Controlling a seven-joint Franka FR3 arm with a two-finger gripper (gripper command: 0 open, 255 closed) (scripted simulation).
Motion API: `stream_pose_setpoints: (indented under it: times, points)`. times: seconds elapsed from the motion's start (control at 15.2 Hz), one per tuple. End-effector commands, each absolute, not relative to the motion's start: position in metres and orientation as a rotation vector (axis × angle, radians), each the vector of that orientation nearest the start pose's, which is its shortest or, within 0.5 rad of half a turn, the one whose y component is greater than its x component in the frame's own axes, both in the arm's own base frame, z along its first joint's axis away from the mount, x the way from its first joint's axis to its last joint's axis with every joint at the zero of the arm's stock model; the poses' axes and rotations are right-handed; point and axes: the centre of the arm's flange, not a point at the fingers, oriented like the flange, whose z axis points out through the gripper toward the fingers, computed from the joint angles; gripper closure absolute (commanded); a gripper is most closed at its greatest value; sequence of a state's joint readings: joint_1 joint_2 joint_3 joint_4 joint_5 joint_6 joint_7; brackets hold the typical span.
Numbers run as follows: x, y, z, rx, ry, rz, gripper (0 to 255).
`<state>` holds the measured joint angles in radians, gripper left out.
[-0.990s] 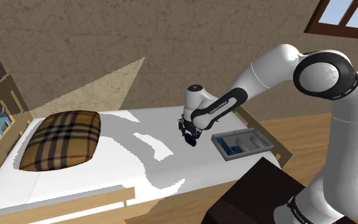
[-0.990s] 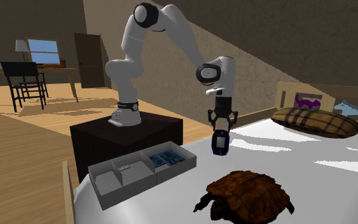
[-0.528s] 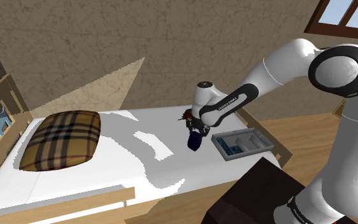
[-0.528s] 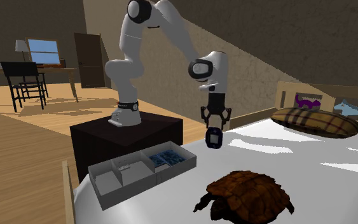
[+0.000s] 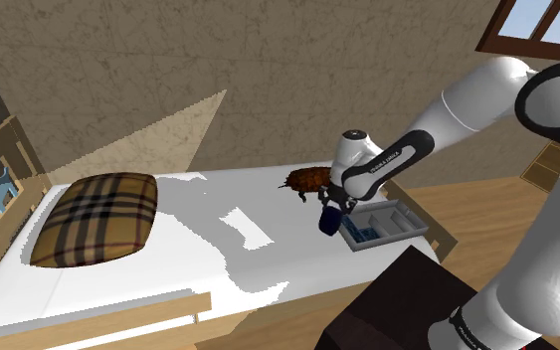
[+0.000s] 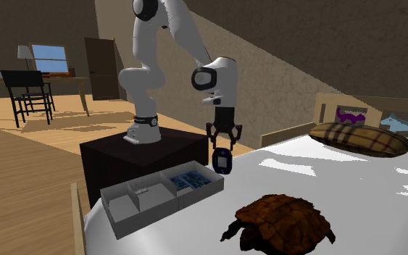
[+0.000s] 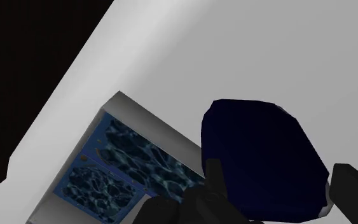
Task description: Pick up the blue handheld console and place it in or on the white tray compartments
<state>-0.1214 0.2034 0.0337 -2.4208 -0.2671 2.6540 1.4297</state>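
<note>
Gripper point(image 7: 279, 184) is clamping the dark blue console point(image 7: 260, 153) btw. its fingers, hanging it above the bed point(image 6: 361, 199), just beside the tray point(image 7: 147, 118); turtle point(image 6: 282, 217) & plaid pillow point(image 6: 358, 138) are lying farther off.

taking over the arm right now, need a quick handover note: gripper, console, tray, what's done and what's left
Gripper: shut on the dark blue console, which hangs below it, clear of the white bed.
Tray: sits at the bed's corner. The console is beside its blue-lined end, not over it yet.
Done: pick-up.
Left: carry over a compartment, lower, release.
</note>
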Motion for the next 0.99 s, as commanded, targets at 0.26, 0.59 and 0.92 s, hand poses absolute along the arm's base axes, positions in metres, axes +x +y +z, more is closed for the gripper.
stream_pose_setpoints:
  times: [0.26,0.59,0.92]
  points:
    - [0.451,-0.104,0.229,-2.575,1.922,-0.16,255]
    - [0.429,-0.137,0.231,-2.573,1.925,-0.16,255]
    - [0.53,-0.175,0.22,-2.535,1.873,0.504,0]
